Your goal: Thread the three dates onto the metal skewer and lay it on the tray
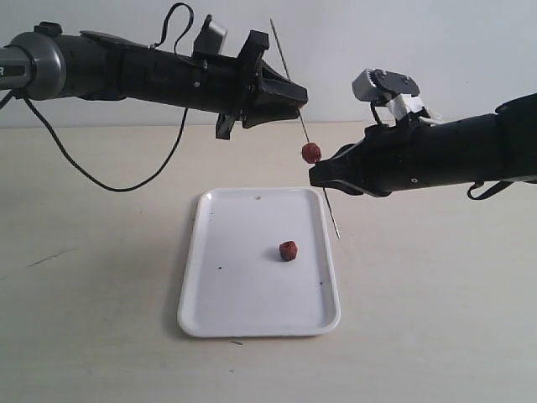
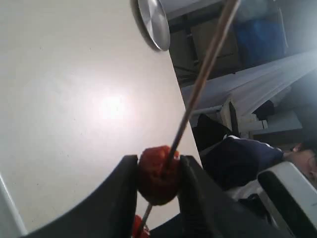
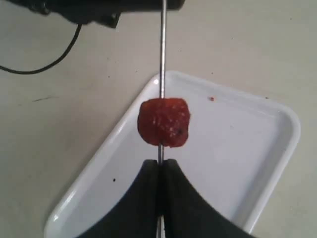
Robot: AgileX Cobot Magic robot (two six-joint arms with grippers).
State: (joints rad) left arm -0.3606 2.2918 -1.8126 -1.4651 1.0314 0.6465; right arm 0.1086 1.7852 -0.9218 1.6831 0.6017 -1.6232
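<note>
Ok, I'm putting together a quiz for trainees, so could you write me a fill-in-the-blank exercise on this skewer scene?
1. The right tool is ___ on the metal skewer.
2. The left tool grips the upper date, which the skewer runs ___.
3. Exactly ___ loose date lies on the tray.

Missing words: shut; through; one.
</note>
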